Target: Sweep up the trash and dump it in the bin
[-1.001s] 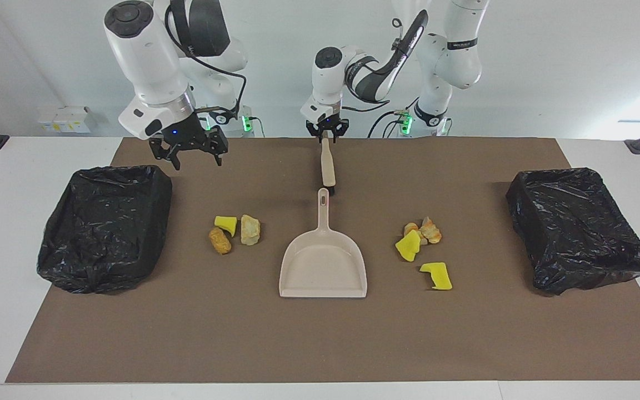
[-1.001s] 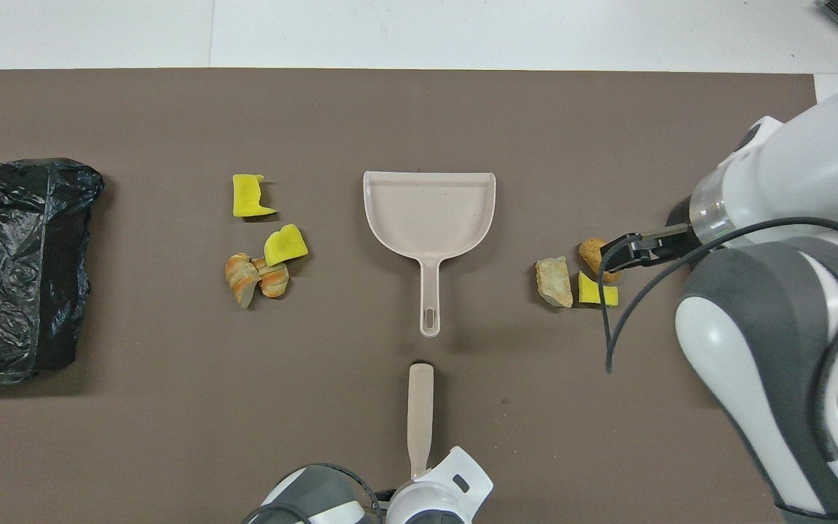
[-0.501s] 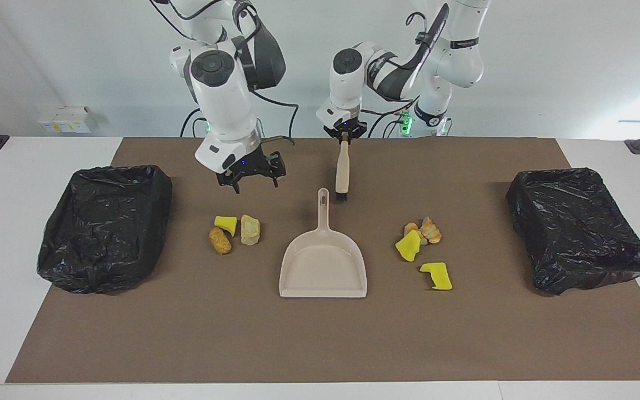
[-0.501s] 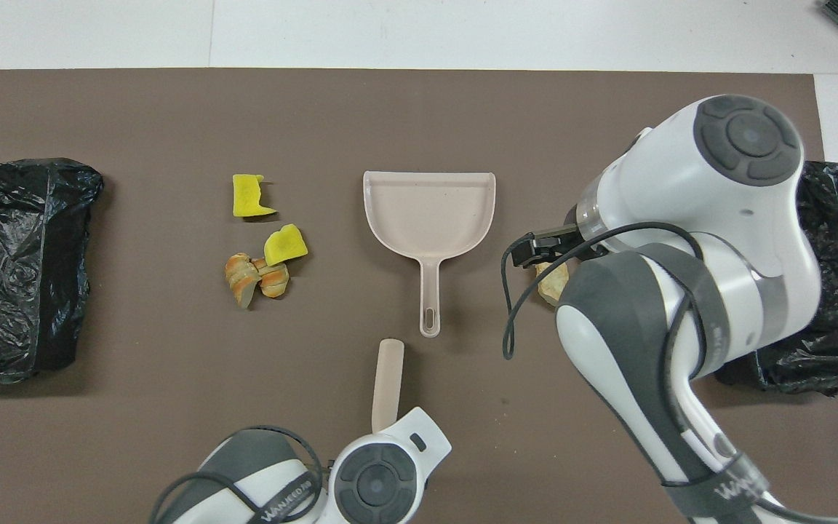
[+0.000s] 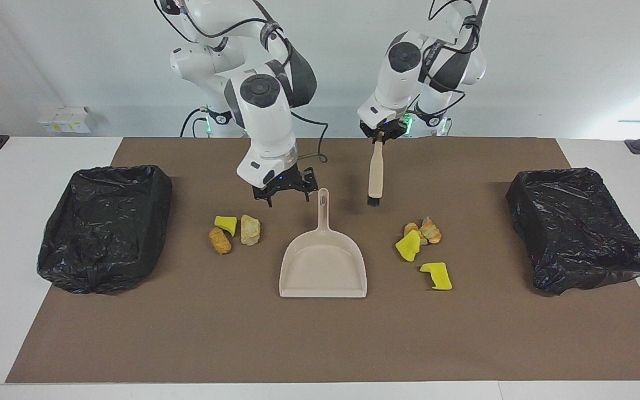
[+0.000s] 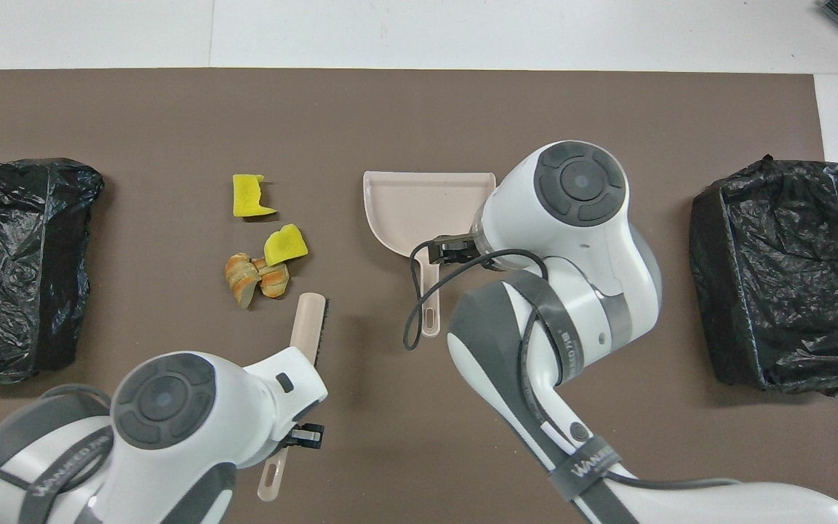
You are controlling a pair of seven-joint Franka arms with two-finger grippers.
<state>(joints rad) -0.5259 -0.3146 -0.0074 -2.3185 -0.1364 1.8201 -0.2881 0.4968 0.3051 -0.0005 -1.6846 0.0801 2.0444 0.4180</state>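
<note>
Beige plastic dustpan (image 5: 323, 265) lies at the middle of the facing view on the brown mat (image 5: 320, 344) that covers the worktop, with its long axis pointing to the robots: the thin handle is toward the top of the frame and the wide mouth toward the bottom. The right gripper (image 5: 285, 190) hangs with its fingers spread wide and empty, just beside the handle tip and a little above it, so I judge the coming move is a short shift sideways and down to take the handle; this arm is clearly the nearer one. The left gripper (image 5: 380, 132) is closed on the handle of a beige hand brush (image 5: 375, 176), which is held roughly level with dark bristles down, over the mat near the group of yellow sponge pieces and orange-brown lumps (image 5: 421, 244) at the centre right. A second group of trash (image 5: 235, 231) lies at the centre left. Two bins lined with black plastic (image 5: 103, 226) (image 5: 578, 228) stand at the middle left and middle right edges.
</note>
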